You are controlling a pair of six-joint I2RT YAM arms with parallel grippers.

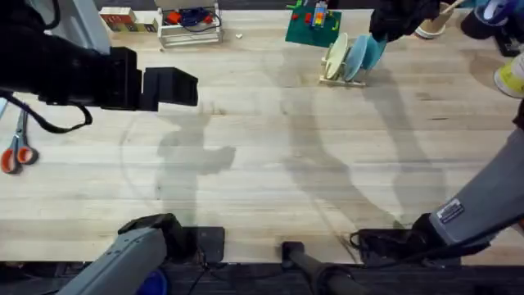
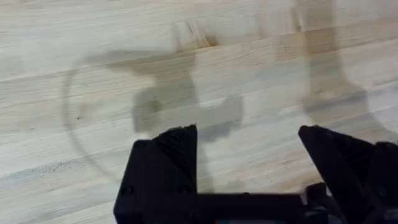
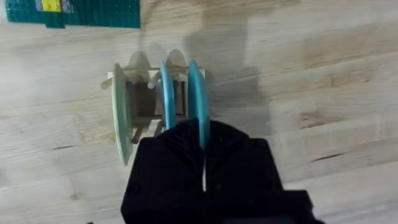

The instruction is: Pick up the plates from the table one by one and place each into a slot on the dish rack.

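My right claw (image 3: 204, 146) was clenched on the rim of a turquoise plate (image 3: 196, 93) standing on edge in the rack (image 3: 146, 102), the black fingers closed so tightly that just a thin pale line showed between them. The plate was a saturated blue-green, thin and round, seen edge-on from my wrist as a narrow upright blade. It stood in the outermost slot, on the side of the rack away from the cream plate (image 3: 121, 118). A paler blue plate (image 3: 166, 93) stood upright between the two, all three parallel and close together among the pale wooden pegs. From overhead the rack (image 1: 344, 78) sat near the far edge of the table (image 1: 270, 164), just beside a green board (image 1: 311, 26), with my right arm reaching to it from above. My left claw (image 2: 249, 155) hovered well apart from the rack, over bare planks, its two fingers spread wide and grasping nothing. Orange-handled scissors (image 1: 16, 152) lay far from the rack, at the table's left edge.
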